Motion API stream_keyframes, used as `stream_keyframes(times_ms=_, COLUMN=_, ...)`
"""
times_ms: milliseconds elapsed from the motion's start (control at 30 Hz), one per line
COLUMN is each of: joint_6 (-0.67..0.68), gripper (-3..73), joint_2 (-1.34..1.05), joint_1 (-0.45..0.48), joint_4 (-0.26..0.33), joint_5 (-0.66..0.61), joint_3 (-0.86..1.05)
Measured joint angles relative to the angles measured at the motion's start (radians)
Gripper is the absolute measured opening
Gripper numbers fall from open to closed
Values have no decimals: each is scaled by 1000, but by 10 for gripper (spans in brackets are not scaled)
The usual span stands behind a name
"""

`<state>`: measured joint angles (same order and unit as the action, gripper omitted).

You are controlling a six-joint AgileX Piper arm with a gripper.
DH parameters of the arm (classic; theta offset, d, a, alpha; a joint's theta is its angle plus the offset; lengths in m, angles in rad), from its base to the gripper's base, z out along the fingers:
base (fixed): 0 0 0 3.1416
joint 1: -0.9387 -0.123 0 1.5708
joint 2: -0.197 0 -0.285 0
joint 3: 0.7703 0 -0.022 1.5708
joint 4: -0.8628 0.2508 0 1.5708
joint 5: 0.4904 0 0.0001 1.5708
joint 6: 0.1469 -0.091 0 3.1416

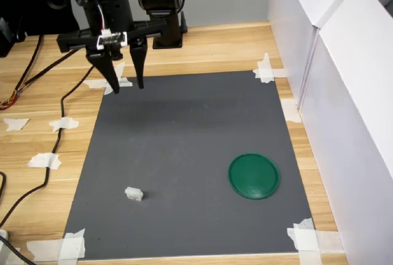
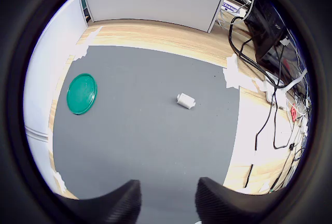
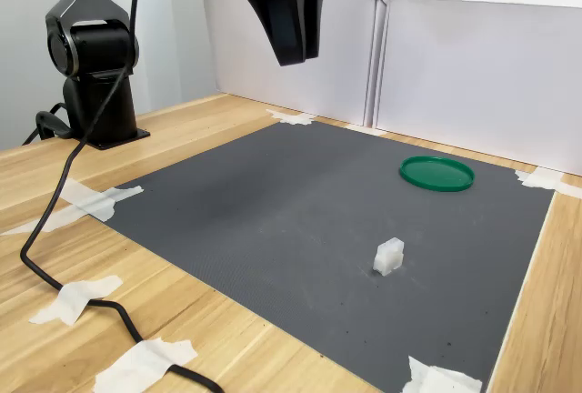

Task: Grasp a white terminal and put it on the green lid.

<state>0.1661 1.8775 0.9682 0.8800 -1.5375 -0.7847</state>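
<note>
The wooden table [image 1: 202,47] carries a dark grey mat [image 1: 184,148] taped down at its corners, with white panels [image 1: 344,62] walling the first exterior view's right side. Above the mat's far edge, at about 11 o'clock of the mat in the first exterior view, hangs the hand [image 1: 126,75], well clear of the surface. Its 2 dark fingers stand a modest gap apart and hold nothing; the wrist view shows bare mat between the 2 tips.

The green lid [image 1: 253,176] lies flat on the mat at about 4 o'clock in the first exterior view, empty.

The white terminal [image 1: 134,194] sits on the mat at about 7 o'clock in the first exterior view, well apart from the lid and from the hand. In the second exterior view the terminal [image 3: 389,256] stands as a small upright block.

It looks like hard moulded plastic: very light, stiff, probably smooth enough to skid or tip if 1 finger reaches it first. Closing across its 2 flat side faces, low on the body, seems the surest hold.
</note>
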Motion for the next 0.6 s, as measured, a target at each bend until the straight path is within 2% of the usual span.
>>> stream_keyframes(times_ms=100, joint_6=0, gripper=623, joint_2=58, joint_1=0, joint_4=0, joint_5=-10, joint_3=-43)
stream_keyframes(times_ms=200, joint_6=3, gripper=668, joint_2=125, joint_1=0, joint_4=0, joint_5=-10, joint_3=-99)
stream_keyframes(times_ms=367, joint_6=8, gripper=676, joint_2=235, joint_1=0, joint_4=15, joint_5=-10, joint_3=-187)
stream_keyframes(times_ms=600, joint_6=11, gripper=641, joint_2=392, joint_1=0, joint_4=72, joint_5=-10, joint_3=-288)
